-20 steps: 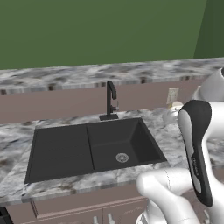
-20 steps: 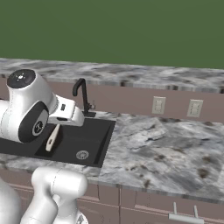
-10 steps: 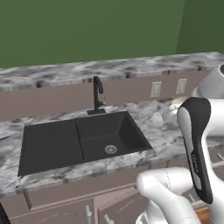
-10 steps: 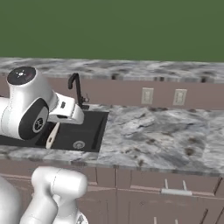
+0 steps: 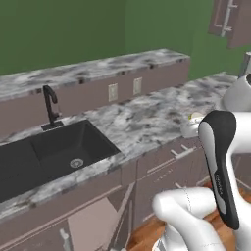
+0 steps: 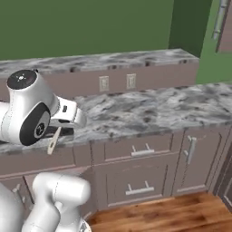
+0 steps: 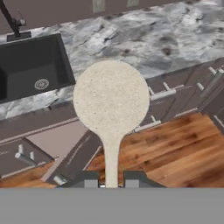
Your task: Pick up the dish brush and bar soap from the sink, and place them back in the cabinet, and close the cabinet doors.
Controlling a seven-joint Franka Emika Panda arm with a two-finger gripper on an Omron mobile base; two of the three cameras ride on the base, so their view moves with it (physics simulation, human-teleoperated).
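Above the floor – gripper (image 7: 111,178) clamped on dish brush (image 7: 111,103) handle | sink (image 7: 26,65) off to one side

One dish brush (image 7: 111,98), one sink (image 5: 54,152)

White robot arm (image 6: 31,111) at left, in front of the marble countertop (image 6: 149,111). Dish brush (image 6: 54,140) hangs tilted below the arm's wrist, handle uppermost. Two wall outlets (image 6: 117,82) sit behind the countertop; drawers (image 6: 138,152) with bar handles lie beneath it.
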